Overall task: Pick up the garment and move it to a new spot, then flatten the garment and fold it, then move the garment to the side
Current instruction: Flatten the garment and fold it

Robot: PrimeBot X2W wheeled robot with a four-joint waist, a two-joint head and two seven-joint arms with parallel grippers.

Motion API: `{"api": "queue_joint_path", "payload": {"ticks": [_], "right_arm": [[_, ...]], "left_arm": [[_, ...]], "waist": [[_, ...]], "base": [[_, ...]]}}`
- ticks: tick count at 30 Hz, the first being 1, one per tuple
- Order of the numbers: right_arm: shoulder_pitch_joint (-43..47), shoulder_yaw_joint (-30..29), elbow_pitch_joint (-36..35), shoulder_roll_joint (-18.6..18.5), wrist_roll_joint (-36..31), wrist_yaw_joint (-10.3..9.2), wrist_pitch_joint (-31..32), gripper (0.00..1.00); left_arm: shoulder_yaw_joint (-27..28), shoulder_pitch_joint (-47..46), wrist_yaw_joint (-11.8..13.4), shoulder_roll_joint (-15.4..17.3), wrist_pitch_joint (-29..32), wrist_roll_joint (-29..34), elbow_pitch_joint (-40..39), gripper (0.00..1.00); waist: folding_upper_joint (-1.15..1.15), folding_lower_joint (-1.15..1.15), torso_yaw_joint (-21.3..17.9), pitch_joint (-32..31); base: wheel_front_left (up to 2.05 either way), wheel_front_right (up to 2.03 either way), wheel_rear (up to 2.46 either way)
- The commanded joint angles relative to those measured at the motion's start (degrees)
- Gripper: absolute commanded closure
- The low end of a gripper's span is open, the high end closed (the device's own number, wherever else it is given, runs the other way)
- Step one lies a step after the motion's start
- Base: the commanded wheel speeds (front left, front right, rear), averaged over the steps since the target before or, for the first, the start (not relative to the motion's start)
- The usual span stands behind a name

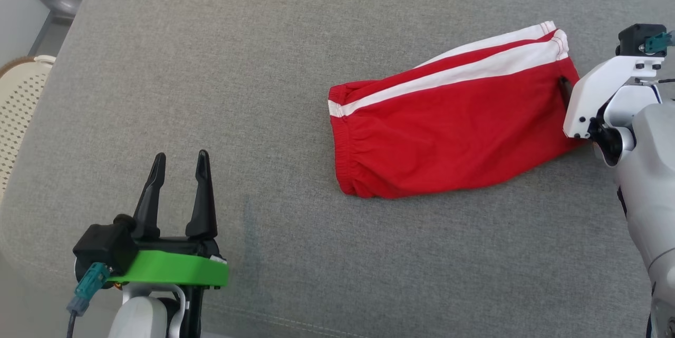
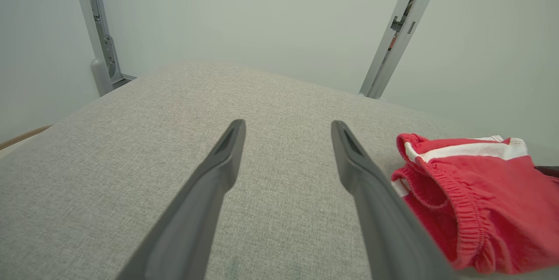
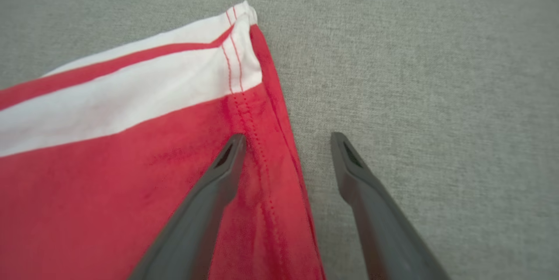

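Note:
The garment (image 1: 448, 127), red shorts with white side stripes and an elastic waistband, lies folded on the grey cushion (image 1: 211, 64), right of centre. My right gripper (image 1: 567, 93) is at its right hem edge. In the right wrist view that gripper (image 3: 288, 138) is open and straddles the hem of the garment (image 3: 131, 175), one finger over red cloth, the other over bare cushion. My left gripper (image 1: 179, 156) stands open at the lower left, well clear of the shorts, nothing between its fingers. The left wrist view has the left gripper (image 2: 288, 125) with the garment (image 2: 480, 192) to its right.
A cream perforated basket (image 1: 21, 100) sits beyond the cushion's left edge. Two grey metal posts (image 2: 100, 31) (image 2: 397, 31) rise against the pale wall behind the cushion. Bare grey cushion spreads left of and in front of the shorts.

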Motion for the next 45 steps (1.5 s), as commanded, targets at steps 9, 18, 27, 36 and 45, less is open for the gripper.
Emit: {"api": "queue_joint_path", "payload": {"ticks": [9, 18, 27, 36, 45], "right_arm": [[0.32, -2.16, 4.10, 1.14, -0.96, -0.04, 2.77, 0.85], [2.94, -0.96, 3.23, 1.64, 0.56, -0.11, 1.38, 1.00], [4.91, -2.41, 0.81, -2.05, -0.25, -0.11, -4.10, 1.00], [5.32, -6.24, -0.61, -4.48, -7.92, -0.10, -6.71, 1.00], [6.18, -3.71, -6.02, 3.58, -6.74, -0.09, -5.13, 1.00]], "left_arm": [[-0.44, 0.93, -0.25, -0.06, 0.03, -0.02, -3.03, 0.00], [0.66, 1.97, -0.28, -0.05, 0.03, 0.56, -3.49, 0.00], [1.29, 4.24, -0.30, -0.03, 0.03, 0.39, -3.20, 0.00], [0.22, 5.05, -0.33, -0.02, 0.03, 0.92, -1.84, 0.00], [0.25, 6.08, -0.34, -0.02, 0.03, 1.21, -1.40, 0.00]], "waist": [[0.00, 0.00, 2.66, 2.39], [0.00, 0.00, -1.02, -0.15], [0.00, 0.00, -5.99, -4.89], [0.00, 0.00, -7.83, -7.35], [0.00, 0.00, -7.68, -9.47]], "base": [[0.00, 0.00, 0.00], [0.00, 0.00, 0.00], [0.00, 0.00, 0.00], [0.00, 0.00, 0.00], [0.00, 0.00, 0.00]]}}
